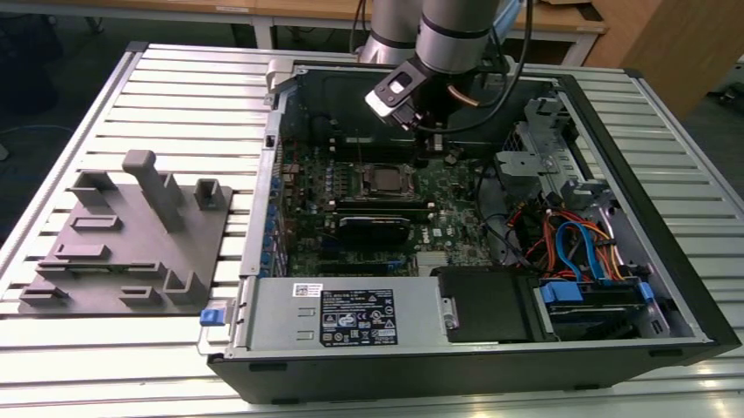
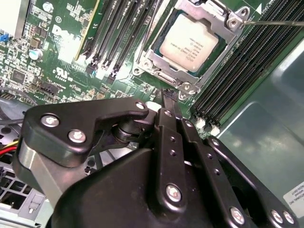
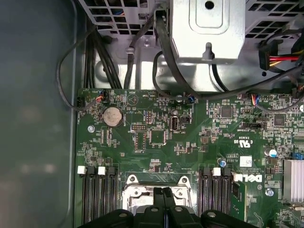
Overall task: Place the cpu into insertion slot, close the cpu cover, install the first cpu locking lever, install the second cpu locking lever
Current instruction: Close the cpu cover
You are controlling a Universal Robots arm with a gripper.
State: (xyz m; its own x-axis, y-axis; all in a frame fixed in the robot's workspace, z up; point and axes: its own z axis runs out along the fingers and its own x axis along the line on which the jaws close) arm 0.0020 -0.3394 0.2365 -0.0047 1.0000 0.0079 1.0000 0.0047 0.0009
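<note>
One cpu (image 2: pixel 189 43) sits under one cpu cover (image 2: pixel 213 12); one claw (image 2: pixel 166 95) hovers nearby, pressed together

Work table (image 1: pixel 174 96): pale metal top made of parallel ribbed slats that run across the exterior view. Two things sit directly on it. Toward the exterior view's left lies a flat grey fixture plate (image 1: pixel 117 261) with upright blocks of the same grey, the tallest post (image 1: pixel 142 178) near its far edge. Just beside it, toward the exterior view's right, a black computer case (image 1: pixel 465 374) lies on its side, open face up. Whether plate and case touch, cannot tell.
</note>
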